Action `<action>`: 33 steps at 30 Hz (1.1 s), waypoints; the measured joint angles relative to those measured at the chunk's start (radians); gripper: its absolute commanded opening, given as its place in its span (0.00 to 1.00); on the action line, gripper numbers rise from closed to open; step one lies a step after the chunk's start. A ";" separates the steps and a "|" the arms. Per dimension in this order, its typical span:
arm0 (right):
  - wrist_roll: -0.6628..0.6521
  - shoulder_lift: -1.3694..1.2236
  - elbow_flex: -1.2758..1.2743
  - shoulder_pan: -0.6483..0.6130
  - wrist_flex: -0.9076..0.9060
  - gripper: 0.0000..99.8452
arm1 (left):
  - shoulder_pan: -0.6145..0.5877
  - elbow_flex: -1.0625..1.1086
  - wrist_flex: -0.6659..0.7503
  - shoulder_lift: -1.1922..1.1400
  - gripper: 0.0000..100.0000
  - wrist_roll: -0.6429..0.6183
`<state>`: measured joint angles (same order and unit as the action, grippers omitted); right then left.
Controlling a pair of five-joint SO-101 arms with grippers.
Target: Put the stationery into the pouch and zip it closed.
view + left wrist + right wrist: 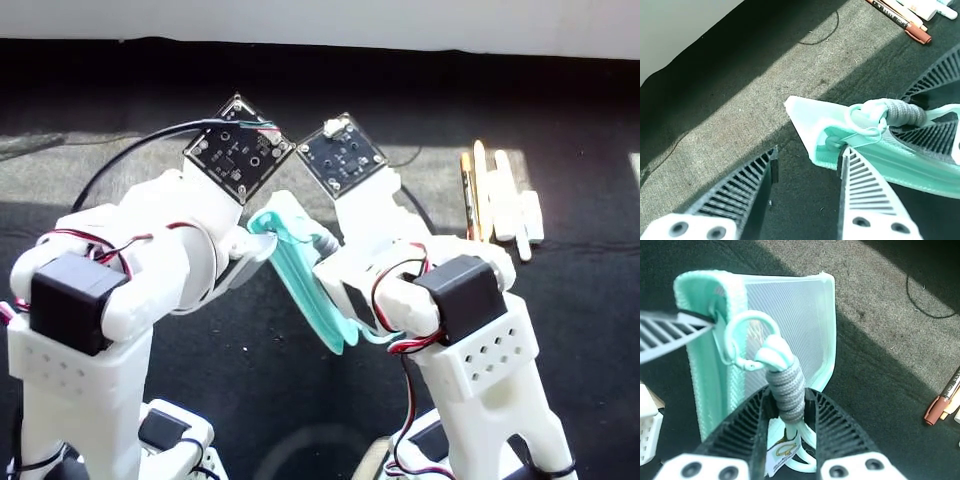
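The pouch [305, 275], mint green with a mesh face, hangs between the two arms near the middle of the table. It is held up by the grey cord [786, 385] tied to its zip ring. The right gripper [787, 399] is clamped on that cord. The left gripper [808, 154] has its jaws wide apart at the pouch's top corner, with one finger against the fabric edge, so it grips nothing.

The stationery [497, 200], a few pens and white pieces, lies in a row on the table at the far right, well apart from the pouch.

By my reading the task has barely begun. No item has gone inside, and both the filling and the zipping remain.

I cannot make out whether the zip is open or shut. In the high view the pouch's lower end is seen from above, so I cannot tell whether it touches the table. The wrist views cut the pens off at the edge, and the white pieces are too small to name.
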<state>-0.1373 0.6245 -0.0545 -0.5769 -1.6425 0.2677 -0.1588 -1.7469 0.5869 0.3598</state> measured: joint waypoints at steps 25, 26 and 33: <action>0.000 0.000 0.000 0.000 0.000 0.01 | 0.000 -0.132 0.000 -0.009 0.21 0.002; 0.000 0.000 0.000 0.000 0.000 0.01 | 0.000 -0.132 0.000 -0.015 0.21 0.002; 0.000 0.000 0.000 0.000 0.000 0.01 | -0.009 -0.135 0.000 -0.097 0.21 0.000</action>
<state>-0.1373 0.6245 -0.0545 -0.5769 -1.6425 0.2585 -0.2938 -1.7469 0.4902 0.3598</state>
